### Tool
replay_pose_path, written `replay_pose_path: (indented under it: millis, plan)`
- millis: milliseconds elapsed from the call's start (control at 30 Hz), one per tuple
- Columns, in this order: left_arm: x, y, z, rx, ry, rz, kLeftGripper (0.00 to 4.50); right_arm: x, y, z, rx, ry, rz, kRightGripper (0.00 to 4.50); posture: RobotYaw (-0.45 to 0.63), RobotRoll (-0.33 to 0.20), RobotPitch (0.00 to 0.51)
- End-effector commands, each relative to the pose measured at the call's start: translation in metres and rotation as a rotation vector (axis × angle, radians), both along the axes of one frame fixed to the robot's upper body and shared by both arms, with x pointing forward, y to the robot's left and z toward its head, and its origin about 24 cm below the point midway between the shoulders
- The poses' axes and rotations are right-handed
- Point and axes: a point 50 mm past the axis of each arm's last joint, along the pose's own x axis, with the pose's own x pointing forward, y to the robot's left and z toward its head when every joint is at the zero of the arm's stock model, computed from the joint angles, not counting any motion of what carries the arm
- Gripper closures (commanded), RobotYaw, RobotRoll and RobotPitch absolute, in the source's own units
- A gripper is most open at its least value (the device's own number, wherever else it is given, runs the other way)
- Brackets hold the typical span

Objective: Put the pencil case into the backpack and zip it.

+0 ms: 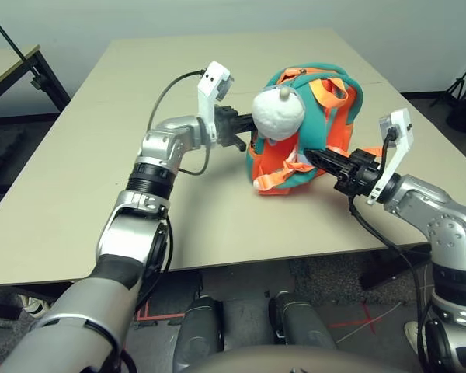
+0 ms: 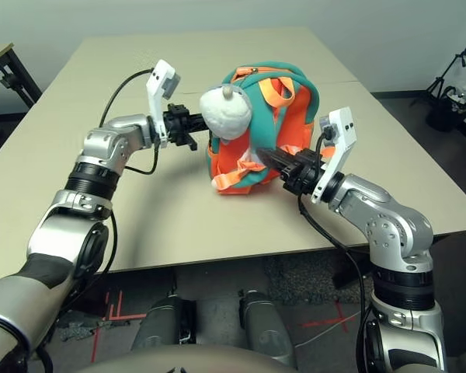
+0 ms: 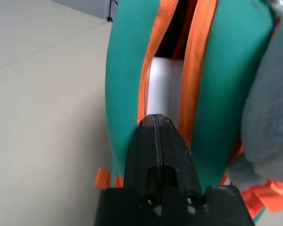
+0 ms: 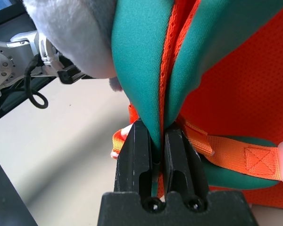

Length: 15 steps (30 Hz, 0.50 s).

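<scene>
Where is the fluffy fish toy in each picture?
Left eye view: plush fish hangs on the backpack, picture centre.
Right eye view: fish, just left of centre.
Left wrist view: grey fluff at right edge.
Right wrist view: fluff top left.
Shared landmark: the backpack's teal fabric.

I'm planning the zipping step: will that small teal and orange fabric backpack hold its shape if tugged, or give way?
The teal and orange fabric backpack probably yields: the right pincer pinches its soft edge into a fold. The white case in its opening may stiffen it somewhat. Standing upright, it could tip if pulled.
</scene>
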Motion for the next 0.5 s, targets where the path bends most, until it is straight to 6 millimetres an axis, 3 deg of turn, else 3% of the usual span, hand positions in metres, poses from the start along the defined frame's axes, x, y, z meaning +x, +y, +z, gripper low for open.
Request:
replay_pose_path:
  millis: [33, 200, 300, 500]
  plan:
    - [0.000, -0.014, 0.001, 0.016, -0.009, -0.039, 4.50, -0.004, 0.010, 0.005, 0.016, -0.022, 0.053, 4.48, -0.23, 0.000, 0.020]
    - [-0.001, 0.006, 0.021, 0.018, -0.068, -0.030, 4.50, -0.003, 0.012, 0.005, 0.018, -0.024, 0.063, 4.48, -0.21, 0.000, 0.020]
    - [-0.008, 0.024, 0.042, 0.023, -0.110, -0.051, 3.91, -0.001, 0.014, 0.005, 0.019, -0.025, 0.074, 4.48, -0.19, 0.000, 0.020]
    - [-0.037, 0.051, 0.077, 0.088, -0.173, -0.142, 1.52, 0.003, 0.018, 0.004, 0.014, -0.020, 0.099, 4.48, -0.16, 0.000, 0.018]
